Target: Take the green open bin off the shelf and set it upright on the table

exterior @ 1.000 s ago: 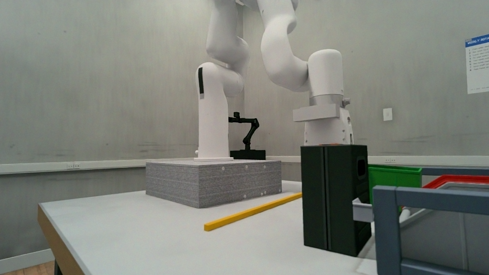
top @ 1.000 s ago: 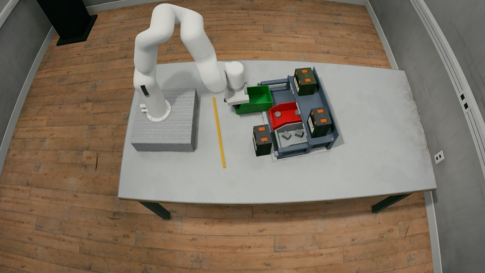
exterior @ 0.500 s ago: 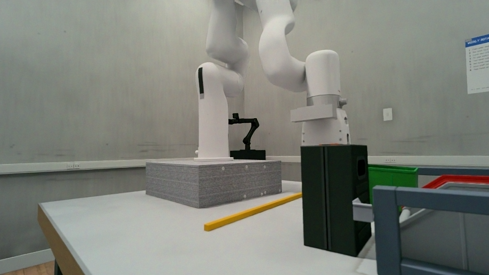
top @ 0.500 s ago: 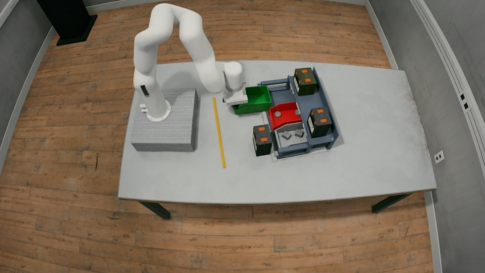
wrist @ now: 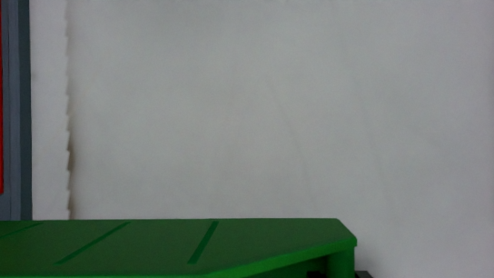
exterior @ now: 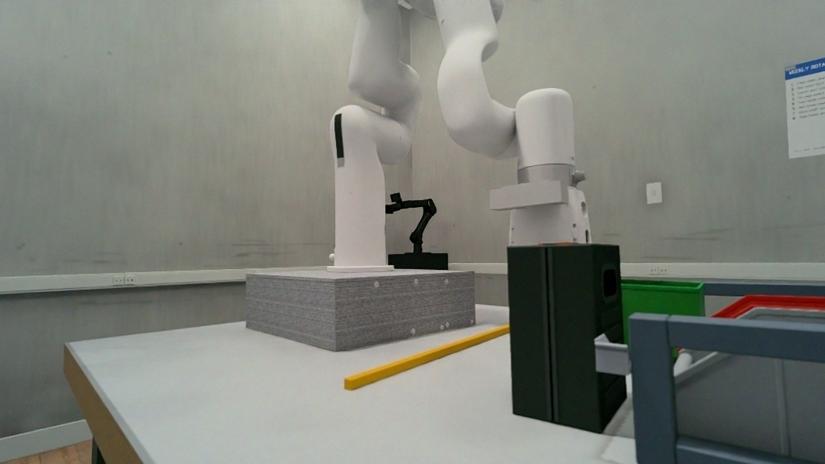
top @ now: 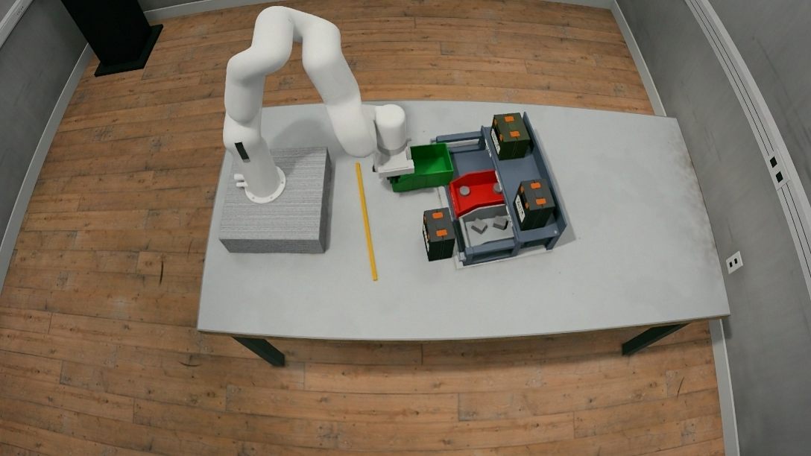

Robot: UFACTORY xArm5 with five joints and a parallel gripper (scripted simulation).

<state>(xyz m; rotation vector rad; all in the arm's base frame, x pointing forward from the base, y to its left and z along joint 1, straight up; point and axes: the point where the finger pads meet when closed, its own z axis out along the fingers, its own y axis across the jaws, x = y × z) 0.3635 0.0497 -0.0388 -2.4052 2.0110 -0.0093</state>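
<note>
The green open bin (top: 426,166) is upright beside the shelf's left side, over the table; its parts are hidden from me. My gripper (top: 392,176) is shut on the bin's left wall. In the side view the green bin (exterior: 660,305) shows behind a black box, below my wrist; my fingers are hidden there. In the wrist view the green bin's front face (wrist: 172,247) fills the bottom edge over the white table. The red bin (top: 476,191) with grey round parts and the grey bin (top: 486,229) with grey blocks stand on the blue-grey shelf (top: 510,192).
Two black boxes with orange tabs (top: 510,135) (top: 533,203) stand on the shelf; a third (top: 438,232) stands at its front left. A yellow bar (top: 365,220) lies left of the green bin. My grey base block (top: 277,199) is further left.
</note>
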